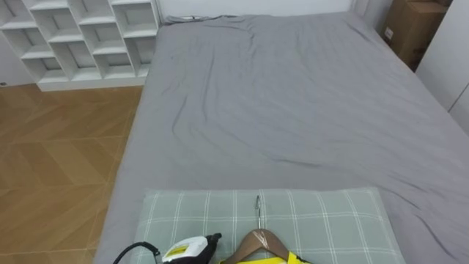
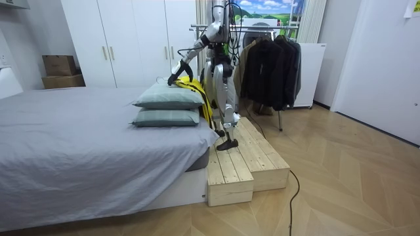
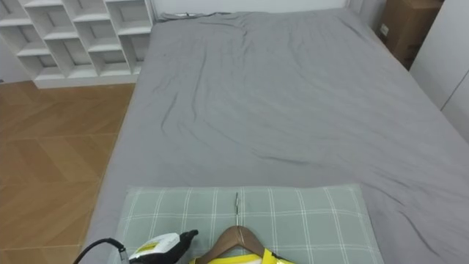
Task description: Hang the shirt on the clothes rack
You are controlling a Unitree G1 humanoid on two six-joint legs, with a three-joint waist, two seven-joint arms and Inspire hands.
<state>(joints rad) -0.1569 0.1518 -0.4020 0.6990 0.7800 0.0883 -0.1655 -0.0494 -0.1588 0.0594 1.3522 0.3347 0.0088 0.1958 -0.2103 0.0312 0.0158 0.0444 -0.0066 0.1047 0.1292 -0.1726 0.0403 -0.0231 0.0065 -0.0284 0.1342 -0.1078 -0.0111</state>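
A wooden hanger [image 1: 260,240] with a metal hook [image 1: 258,209] lies on the top pillow [image 1: 330,220], its hook pointing towards the head of the bed. A yellow garment [image 1: 284,259] hangs on it, mostly cut off by the bottom edge. A handheld steamer lies at the hanger's left shoulder. My left hand's fingers are too hidden to read. In the room view I stand on a wooden platform [image 2: 243,164] at the foot of the bed, with my left hand [image 2: 176,76] reaching onto the yellow garment [image 2: 197,92] on the stacked pillows [image 2: 167,98].
The grey bed [image 1: 293,110] stretches ahead. A white cube shelf [image 1: 80,37] stands at the far left and a cardboard box [image 1: 410,26] at the far right. Behind me a clothes rack [image 2: 266,59] holds dark coats. White wardrobes [image 2: 125,39] line the wall.
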